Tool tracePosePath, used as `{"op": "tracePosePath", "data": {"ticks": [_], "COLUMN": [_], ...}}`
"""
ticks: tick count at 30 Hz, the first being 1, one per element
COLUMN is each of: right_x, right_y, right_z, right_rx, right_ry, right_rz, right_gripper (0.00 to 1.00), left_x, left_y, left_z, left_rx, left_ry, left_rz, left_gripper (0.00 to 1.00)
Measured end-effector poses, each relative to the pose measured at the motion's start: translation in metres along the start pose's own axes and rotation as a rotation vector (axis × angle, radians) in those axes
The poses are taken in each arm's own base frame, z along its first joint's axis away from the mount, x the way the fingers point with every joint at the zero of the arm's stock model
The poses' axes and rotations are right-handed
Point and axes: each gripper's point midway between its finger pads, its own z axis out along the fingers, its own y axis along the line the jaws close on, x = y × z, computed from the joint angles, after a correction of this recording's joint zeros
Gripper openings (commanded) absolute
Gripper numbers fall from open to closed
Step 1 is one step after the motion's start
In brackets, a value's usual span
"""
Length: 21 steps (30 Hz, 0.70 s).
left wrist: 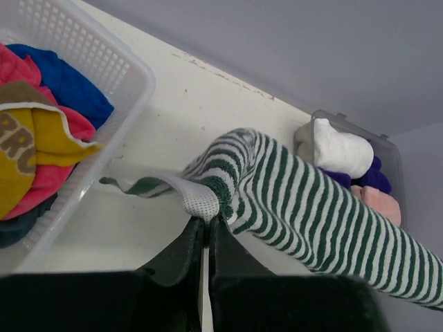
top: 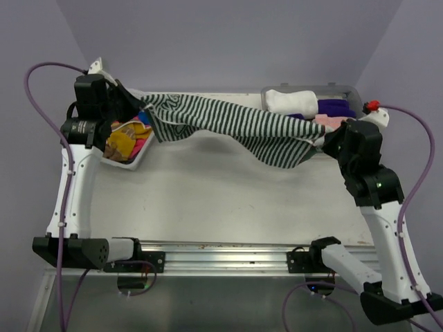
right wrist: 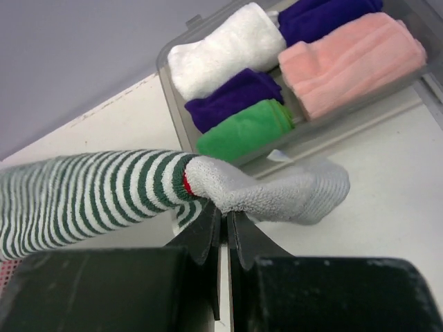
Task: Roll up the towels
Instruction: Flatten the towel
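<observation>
A green-and-white striped towel (top: 228,124) hangs stretched above the table between my two grippers and sags toward the right. My left gripper (top: 142,105) is shut on its left corner (left wrist: 208,207), beside the basket. My right gripper (top: 324,142) is shut on the grey-backed right corner (right wrist: 277,190), just in front of the tray. More towels lie crumpled in the white lattice basket (left wrist: 131,76): a yellow-and-brown one (left wrist: 34,152), a pink one (left wrist: 66,124) and a blue one (left wrist: 69,83).
The grey tray (right wrist: 346,114) at the back right holds rolled towels: white (right wrist: 221,55), purple (right wrist: 235,97), green (right wrist: 246,128) and pink (right wrist: 349,62). The basket (top: 135,160) stands at the back left. A rail runs along the table's near edge (top: 221,249).
</observation>
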Motion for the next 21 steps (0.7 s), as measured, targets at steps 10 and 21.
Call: {"op": "tracePosePath", "data": {"ticks": [10, 21], "right_x": [0.177, 0.226], "right_y": [-0.113, -0.112], "right_z": [-0.015, -0.020], "right_rx": [0.286, 0.274], "right_ry": [0.428, 0.586], "right_rz": [-0.121, -0.023], "right_gripper": [0.67, 0.66], "left_x": [0.194, 0.205], "left_y": [0.116, 0.145], "left_z": [-0.007, -0.003], "left_rx": [-0.175, -0.317], "left_ry": [0.371, 0.404], "left_rz": [-0.063, -0.054], "left_gripper": [0.00, 0.00]}}
